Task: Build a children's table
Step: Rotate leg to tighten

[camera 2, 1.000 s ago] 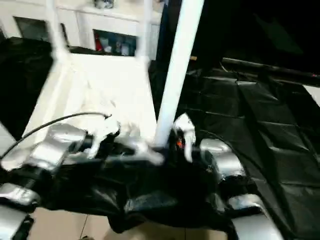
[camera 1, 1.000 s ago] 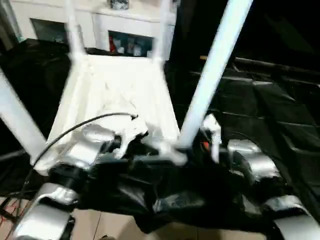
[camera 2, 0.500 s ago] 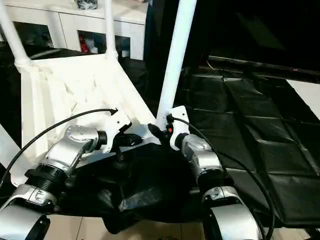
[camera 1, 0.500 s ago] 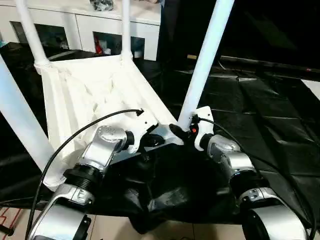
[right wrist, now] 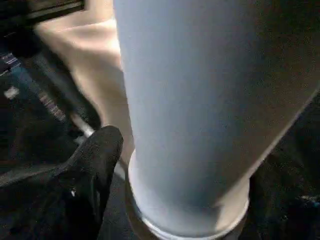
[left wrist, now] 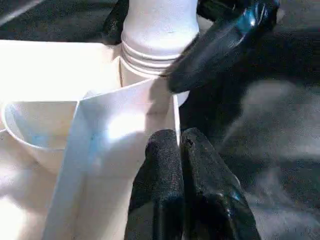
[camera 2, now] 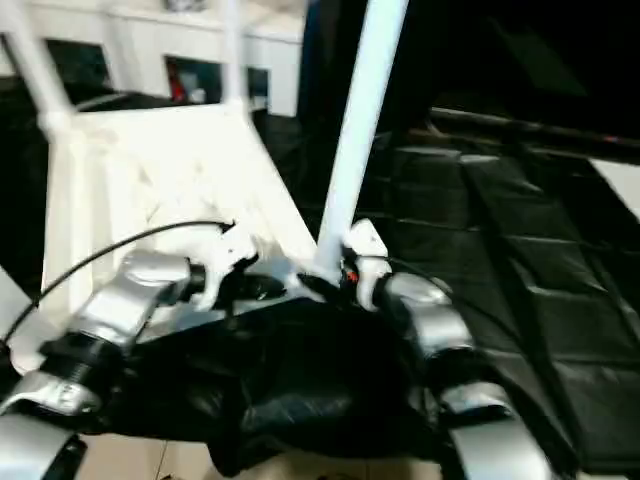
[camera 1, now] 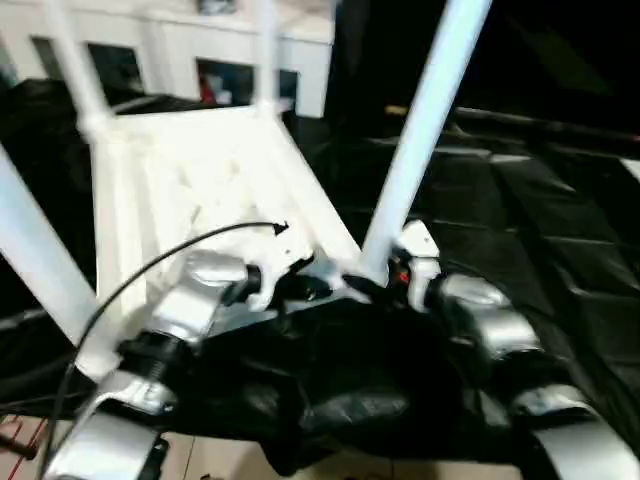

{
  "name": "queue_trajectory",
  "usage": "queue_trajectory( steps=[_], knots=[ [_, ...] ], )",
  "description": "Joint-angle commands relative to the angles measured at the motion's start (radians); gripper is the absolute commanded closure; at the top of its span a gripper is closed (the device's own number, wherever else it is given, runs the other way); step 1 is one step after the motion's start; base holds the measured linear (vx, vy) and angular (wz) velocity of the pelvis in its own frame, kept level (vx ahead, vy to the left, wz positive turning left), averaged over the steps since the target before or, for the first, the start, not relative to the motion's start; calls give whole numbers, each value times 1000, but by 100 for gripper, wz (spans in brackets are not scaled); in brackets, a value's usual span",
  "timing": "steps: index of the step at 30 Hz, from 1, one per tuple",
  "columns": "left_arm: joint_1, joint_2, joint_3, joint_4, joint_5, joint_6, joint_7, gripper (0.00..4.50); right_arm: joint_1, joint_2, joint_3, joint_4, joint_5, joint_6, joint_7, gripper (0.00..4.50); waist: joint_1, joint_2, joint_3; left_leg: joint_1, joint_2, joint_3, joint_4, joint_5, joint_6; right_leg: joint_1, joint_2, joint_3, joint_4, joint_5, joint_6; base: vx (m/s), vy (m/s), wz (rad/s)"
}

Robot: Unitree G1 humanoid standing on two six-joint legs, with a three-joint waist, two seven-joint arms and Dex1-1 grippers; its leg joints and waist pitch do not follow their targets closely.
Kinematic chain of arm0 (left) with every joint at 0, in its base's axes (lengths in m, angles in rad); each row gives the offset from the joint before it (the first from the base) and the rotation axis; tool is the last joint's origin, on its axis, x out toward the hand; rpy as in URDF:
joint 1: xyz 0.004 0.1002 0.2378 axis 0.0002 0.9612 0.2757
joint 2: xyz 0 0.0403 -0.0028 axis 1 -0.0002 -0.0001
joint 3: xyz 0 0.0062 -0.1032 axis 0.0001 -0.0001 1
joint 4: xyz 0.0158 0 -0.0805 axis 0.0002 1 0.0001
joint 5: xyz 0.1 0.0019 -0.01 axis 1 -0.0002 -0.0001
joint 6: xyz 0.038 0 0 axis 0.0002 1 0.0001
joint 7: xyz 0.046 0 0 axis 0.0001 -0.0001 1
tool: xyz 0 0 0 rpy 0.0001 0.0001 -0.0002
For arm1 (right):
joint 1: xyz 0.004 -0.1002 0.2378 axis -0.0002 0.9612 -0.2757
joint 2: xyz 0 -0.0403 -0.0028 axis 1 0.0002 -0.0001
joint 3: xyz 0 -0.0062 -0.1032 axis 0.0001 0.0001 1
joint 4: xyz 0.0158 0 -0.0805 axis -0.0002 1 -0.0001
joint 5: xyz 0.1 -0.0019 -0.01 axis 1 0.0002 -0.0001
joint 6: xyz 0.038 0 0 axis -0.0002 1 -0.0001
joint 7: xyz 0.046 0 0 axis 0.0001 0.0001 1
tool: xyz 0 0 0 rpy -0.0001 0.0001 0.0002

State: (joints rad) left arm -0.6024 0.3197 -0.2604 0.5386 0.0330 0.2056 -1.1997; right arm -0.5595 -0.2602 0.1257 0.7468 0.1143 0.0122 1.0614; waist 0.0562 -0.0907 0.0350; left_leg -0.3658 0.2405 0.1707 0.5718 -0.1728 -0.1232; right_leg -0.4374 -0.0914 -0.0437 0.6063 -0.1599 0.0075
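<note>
The children's table lies upside down on the black-draped work table, its ribbed white underside (camera 1: 200, 170) facing up. Four white legs rise from its corner sockets; the near right leg (camera 1: 420, 130) leans up and to the right. My left gripper (camera 1: 315, 287) is at the near edge, beside that leg's socket. In the left wrist view its fingers (left wrist: 162, 165) are shut on the thin rim wall (left wrist: 125, 100). My right gripper (camera 1: 375, 285) clasps the base of the near right leg (right wrist: 200, 100), one black finger (right wrist: 97, 155) pressed against it.
The black cloth (camera 1: 560, 200) covers the work table to the right and bunches at the near edge (camera 1: 350, 400). A white cabinet (camera 1: 300, 60) stands behind. A black cable (camera 1: 170, 255) arcs over my left forearm. Pale floor (camera 1: 230, 455) shows below.
The whole picture has shifted with the camera. Both grippers stay at the near right corner: the left on the rim, the right on the leg's base.
</note>
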Motion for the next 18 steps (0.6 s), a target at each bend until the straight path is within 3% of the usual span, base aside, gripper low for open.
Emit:
queue_trajectory(
  steps=[1,2,8,13,18],
  knots=[
    [-11,-32,-62,2,-20,-52,-63,450,5,18,64,-53,22,18,118,98,-2,7,-56,6,-16,26,-56,-219,89,65,-14,20,-60,-134,-242,0,0,0],
    [-16,-22,-61,12,-21,-67,-89,450,11,6,69,-72,31,41,162,108,2,10,-53,10,-13,28,-59,-243,81,58,-17,21,-65,-166,-240,0,0,0],
    [-32,3,-60,49,-11,-101,-121,450,18,-2,76,-103,36,81,214,146,4,8,-51,6,-13,22,-64,-296,36,58,-20,22,-71,-279,-199,0,0,0],
    [-41,6,-53,73,-6,-130,-117,450,30,-4,91,-124,37,96,223,172,7,7,-54,4,-15,22,-62,-260,32,61,-21,23,-67,-254,-193,0,0,0],
    [-46,-11,-37,99,6,-141,-79,450,33,11,69,-123,33,103,188,179,8,8,-54,4,-16,23,-61,-252,32,61,-20,22,-66,-240,-198,0,0,0]
  ],
)
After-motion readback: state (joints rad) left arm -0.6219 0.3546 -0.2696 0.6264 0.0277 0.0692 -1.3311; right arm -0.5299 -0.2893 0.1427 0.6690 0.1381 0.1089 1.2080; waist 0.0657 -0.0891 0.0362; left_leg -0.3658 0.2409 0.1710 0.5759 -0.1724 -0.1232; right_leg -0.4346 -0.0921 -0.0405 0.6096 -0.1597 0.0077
